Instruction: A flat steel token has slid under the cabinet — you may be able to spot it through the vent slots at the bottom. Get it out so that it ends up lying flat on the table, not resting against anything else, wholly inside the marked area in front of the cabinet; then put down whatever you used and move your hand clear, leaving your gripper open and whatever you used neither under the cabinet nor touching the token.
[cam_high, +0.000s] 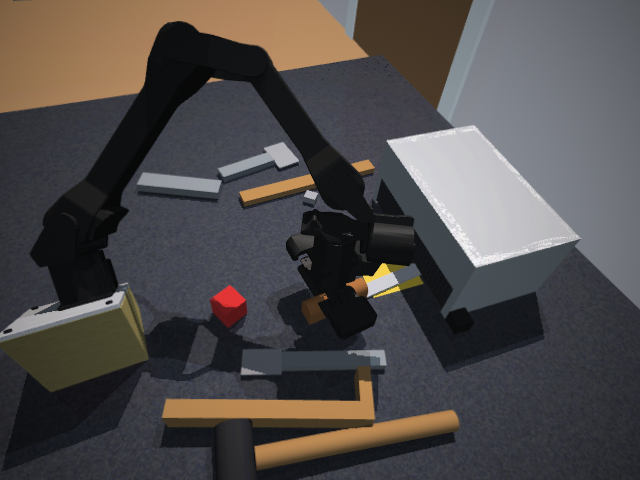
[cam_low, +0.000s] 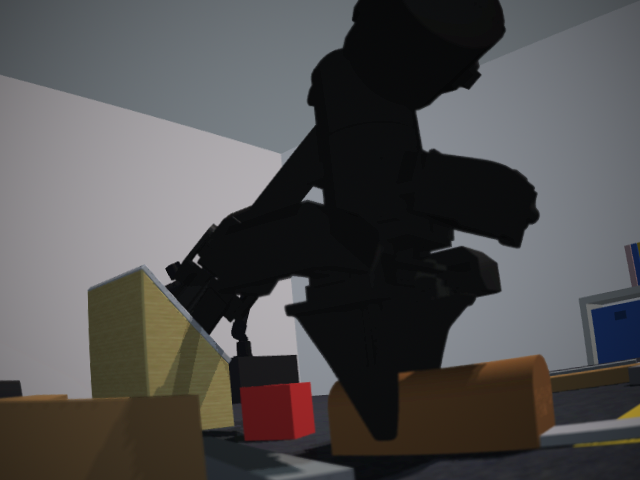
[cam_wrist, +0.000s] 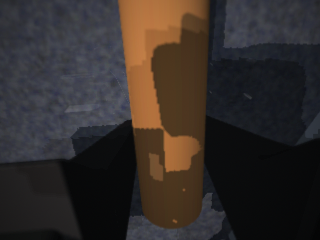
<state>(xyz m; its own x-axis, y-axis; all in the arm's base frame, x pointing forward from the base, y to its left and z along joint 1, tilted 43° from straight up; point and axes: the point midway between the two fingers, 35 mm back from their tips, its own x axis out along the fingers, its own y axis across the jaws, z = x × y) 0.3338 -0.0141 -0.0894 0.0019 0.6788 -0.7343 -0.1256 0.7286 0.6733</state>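
Observation:
My gripper (cam_high: 334, 300) (cam_wrist: 165, 126) is shut on the orange handle (cam_high: 312, 310) (cam_low: 475, 410) (cam_wrist: 167, 75) of a flat-bladed tool, low at the table. The handle's flat underside is at or just above the table. The pale blade (cam_high: 382, 285) (cam_low: 589, 429) extends from the handle across the yellow marked area (cam_high: 410, 282) (cam_low: 631, 411) toward the cabinet (cam_high: 480, 196). Its far end is at the cabinet's slotted front; whether it reaches underneath I cannot tell. The arm and blade cover part of the marked area. The steel token is not visible in any view.
A red block (cam_high: 228, 307) (cam_low: 273, 411) stands nearer the arm base. A grey flat tool (cam_high: 315, 360), an L-shaped wooden bar (cam_high: 258, 410) and a mallet (cam_high: 356, 439) lie on the near side. Grey pieces (cam_high: 178, 184) (cam_high: 281, 155), a wooden strip (cam_high: 279, 190) and a small white cube (cam_high: 310, 196) lie beyond.

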